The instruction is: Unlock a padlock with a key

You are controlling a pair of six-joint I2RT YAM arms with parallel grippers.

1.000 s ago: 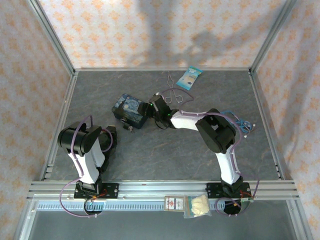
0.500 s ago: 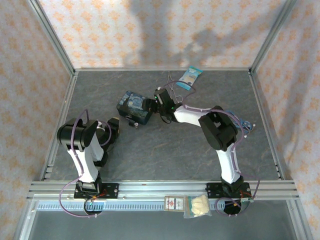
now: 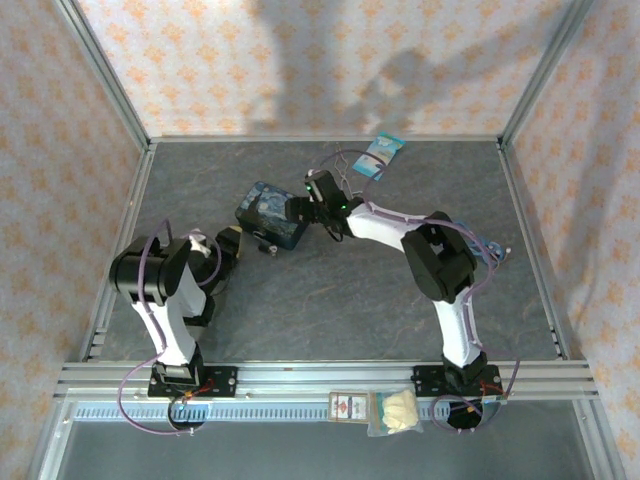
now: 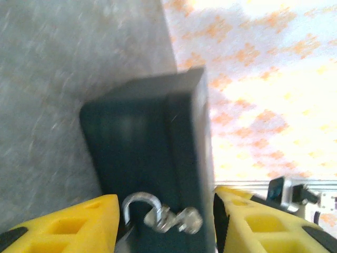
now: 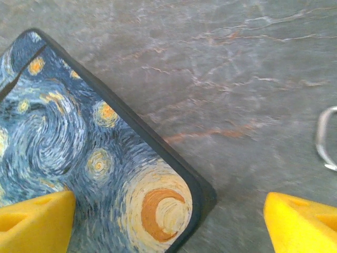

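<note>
The blue painted tin point(image 3: 268, 214) is sitting left of centre on the grey table point(image 3: 330, 300). The padlock point(image 3: 267, 246) is hanging at the middle of the tin's near side. In the left wrist view its silvery shackle point(image 4: 138, 196) is looping up beside the tin's small clasp point(image 4: 176, 220), though blur is making it hard to tell whether the two are linked.

The left gripper point(image 3: 228, 240) is pointing at that side from the near left. Its yellow fingers point(image 4: 79, 224) are standing apart, both short of the tin, and are gripping nothing.

The right gripper point(image 3: 300, 210) is reaching in from the right over the tin's right end. Its fingers point(image 5: 34, 221) are spread wide, with one above the painted lid point(image 5: 79, 137) and the other above bare table.

Thin wire tongs point(image 3: 345, 172) are lying just beyond the right arm. A blue and white packet point(image 3: 383, 155) is lying at the far edge.
</note>
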